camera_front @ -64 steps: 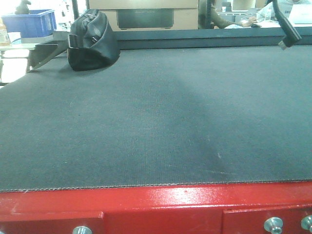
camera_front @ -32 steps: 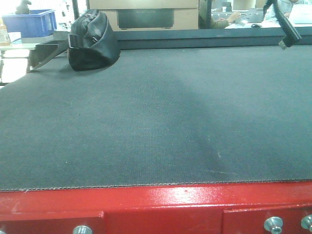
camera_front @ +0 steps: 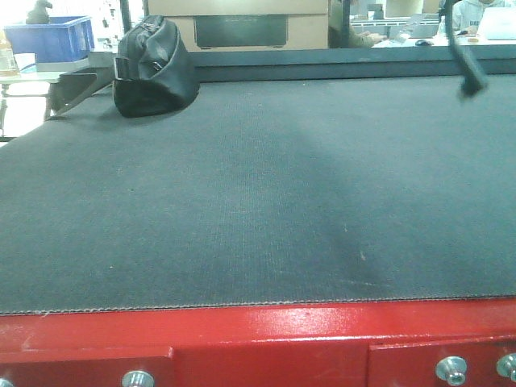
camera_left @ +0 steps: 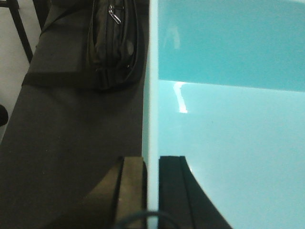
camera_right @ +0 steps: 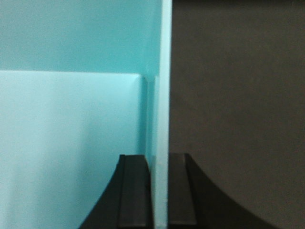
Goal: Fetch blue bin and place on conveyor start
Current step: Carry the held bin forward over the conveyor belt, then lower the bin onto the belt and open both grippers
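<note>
The left claw [camera_left: 151, 162] was clenched on the left wall of the blue bin [camera_left: 228, 143]. One finger pressed the outer face and the other stood inside the tub, with the thin pale rim running between them from 6 toward 12 o'clock. In that wrist view the bin's smooth floor and far wall filled everything from 1 to 5 o'clock. A dark belt lay along the 7 to 10 o'clock side.

A black bag [camera_left: 116, 43] lay on the belt at 11 o'clock, just beside the bin's wall. It was not clear whether the two touched.

The right claw [camera_right: 159, 160] was likewise clamped on the opposite wall. Its inner finger was at 7 o'clock against the pale interior and its outer finger at 5 o'clock over the dark belt. So the bin hung or sat between the two claws above the belt. Whether its base touched the belt could not be told.

From the front camera, the conveyor start [camera_front: 258, 274] spread across the middle, grey and textured. A glossy red frame [camera_front: 266, 330] ran along 6 o'clock, with silver bolts [camera_front: 451, 369] at 5 and 7 o'clock.

The bag sat at 11 o'clock on the far part of the belt. A dark blue crate [camera_front: 50, 39] stood beyond it at 10 o'clock. A cardboard box [camera_front: 238, 24] was at 12 o'clock, and a dark cable [camera_front: 468, 64] dangled at 2 o'clock.
</note>
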Motion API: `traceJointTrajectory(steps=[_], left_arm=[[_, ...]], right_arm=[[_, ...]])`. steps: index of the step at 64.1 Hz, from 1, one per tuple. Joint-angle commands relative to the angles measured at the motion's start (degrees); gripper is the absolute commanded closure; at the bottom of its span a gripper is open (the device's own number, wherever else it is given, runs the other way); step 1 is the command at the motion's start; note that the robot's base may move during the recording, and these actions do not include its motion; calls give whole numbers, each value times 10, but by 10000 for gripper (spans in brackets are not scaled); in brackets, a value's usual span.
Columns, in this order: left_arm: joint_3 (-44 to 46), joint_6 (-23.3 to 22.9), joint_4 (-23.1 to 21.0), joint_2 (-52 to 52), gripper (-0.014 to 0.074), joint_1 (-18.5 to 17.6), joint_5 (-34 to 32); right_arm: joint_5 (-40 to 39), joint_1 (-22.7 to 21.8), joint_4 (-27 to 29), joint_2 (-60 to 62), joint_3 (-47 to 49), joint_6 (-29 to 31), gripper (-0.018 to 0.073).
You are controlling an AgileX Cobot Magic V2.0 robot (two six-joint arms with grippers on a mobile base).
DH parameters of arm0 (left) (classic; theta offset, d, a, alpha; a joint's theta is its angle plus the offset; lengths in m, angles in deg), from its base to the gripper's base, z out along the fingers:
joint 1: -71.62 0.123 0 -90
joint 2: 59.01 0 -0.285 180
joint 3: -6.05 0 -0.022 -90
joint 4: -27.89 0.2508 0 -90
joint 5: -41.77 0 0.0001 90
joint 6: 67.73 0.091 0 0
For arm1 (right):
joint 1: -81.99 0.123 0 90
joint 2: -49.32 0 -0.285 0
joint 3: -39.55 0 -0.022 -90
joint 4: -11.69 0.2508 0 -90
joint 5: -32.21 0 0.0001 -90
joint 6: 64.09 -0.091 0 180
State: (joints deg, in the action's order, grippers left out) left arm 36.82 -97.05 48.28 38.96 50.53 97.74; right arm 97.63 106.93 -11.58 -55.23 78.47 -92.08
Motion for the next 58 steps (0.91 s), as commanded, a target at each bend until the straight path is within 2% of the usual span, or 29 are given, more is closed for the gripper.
traceJointTrajectory(steps=[1,7,16,25,32,58], left_arm=[[-31,-18,4,8,708,1,-49],[-90,-44,4,16,708,1,-86],[-181,-68,-2,20,708,10,-158],[-264,-71,-7,26,708,10,-238],[-298,-71,-5,45,708,12,-269],[-305,-70,-7,102,703,13,-269]], right_arm=[[-47,-9,-10,-9,-47,-10,726],[-128,-25,15,-9,-121,-31,726],[-200,-39,32,-9,-207,-45,726],[-247,-40,35,-21,-284,-46,726],[-284,-40,39,-42,-323,-46,726],[-302,-42,41,-86,-327,-46,724]])
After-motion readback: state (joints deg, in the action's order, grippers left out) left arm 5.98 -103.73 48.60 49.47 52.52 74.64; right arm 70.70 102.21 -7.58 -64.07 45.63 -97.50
